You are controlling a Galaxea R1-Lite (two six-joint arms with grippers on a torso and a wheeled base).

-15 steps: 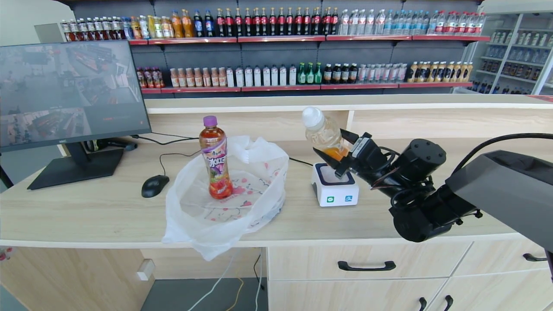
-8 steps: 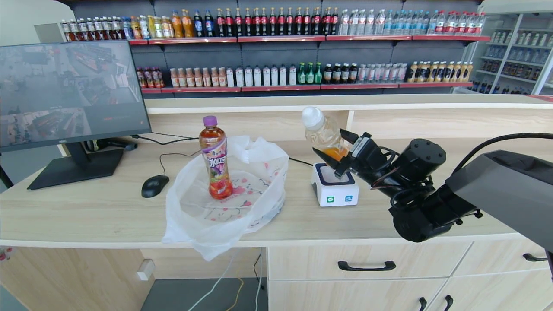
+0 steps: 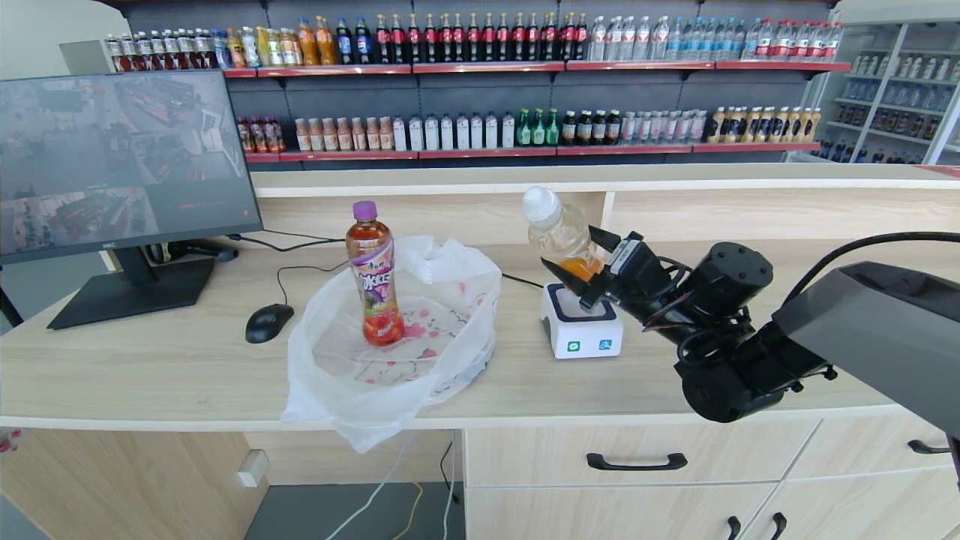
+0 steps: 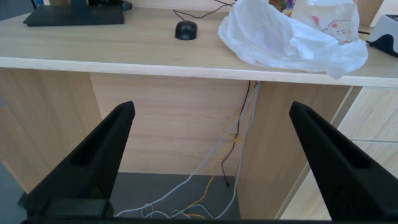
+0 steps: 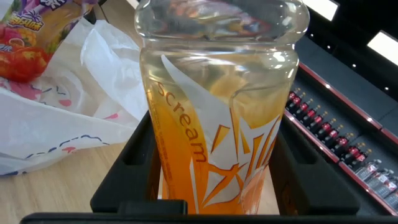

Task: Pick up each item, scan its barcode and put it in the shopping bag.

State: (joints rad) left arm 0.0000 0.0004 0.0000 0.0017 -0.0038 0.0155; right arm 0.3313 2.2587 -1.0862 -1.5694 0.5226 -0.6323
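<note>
Scan step | right fingers (image 3: 604,237) pinch the orange drink bottle (image 3: 561,229), tilted just above the barcode scanner (image 3: 581,334) on the worktop (image 3: 675,375) | advice: roll its barcode toward the window, grip firm | left fingers (image 4: 99,162) spread, below worktop level

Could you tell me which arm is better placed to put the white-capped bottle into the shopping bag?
The right. The right gripper is shut on the bottle above the scanner, beside the open bag. The left gripper hangs open below the counter edge, holding nothing.
</note>
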